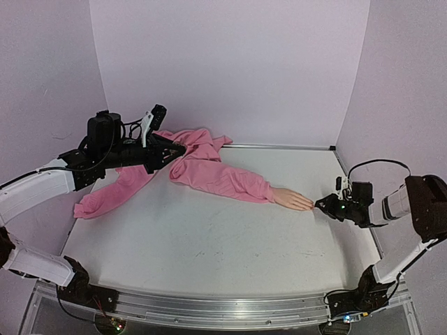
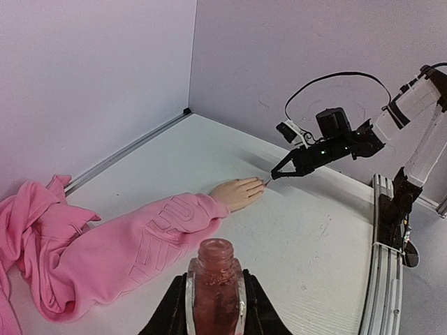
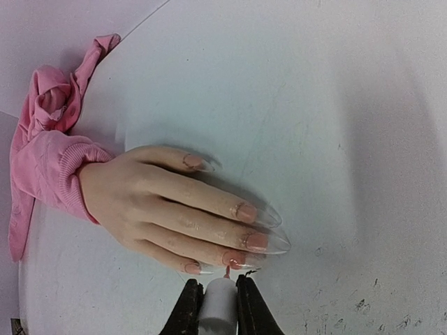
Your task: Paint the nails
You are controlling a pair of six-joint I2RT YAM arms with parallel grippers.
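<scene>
Painting step: right pincer [image 3: 218,283] clenched on brush cap [image 3: 218,314], bristles [image 3: 228,269] at one of the nails [image 3: 235,259]; left pincer [image 2: 214,307] clamps open bottle [image 2: 215,276]; next needs a short, light stroke along that nail.

Long pink cloth sweatshirt [image 1: 209,174] is soft matt fleece, ribbed at the cuff, with raised lettering pressed into the sleeve. The small peach mannequin hand [image 3: 160,202] looks like smooth rubbery plastic, just a faint sheen. Its nails [image 3: 255,241] are long clear glossy tips with shiny pink at the base. The small pinkish glass bottle [image 2: 216,283] is see-through and kinda shiny, while the pale white plastic cap [image 3: 218,307] is matt. The white table top [image 1: 209,258] is matt and a bit scuffed, and the silver metal rail [image 1: 223,307] looks brushed.
</scene>
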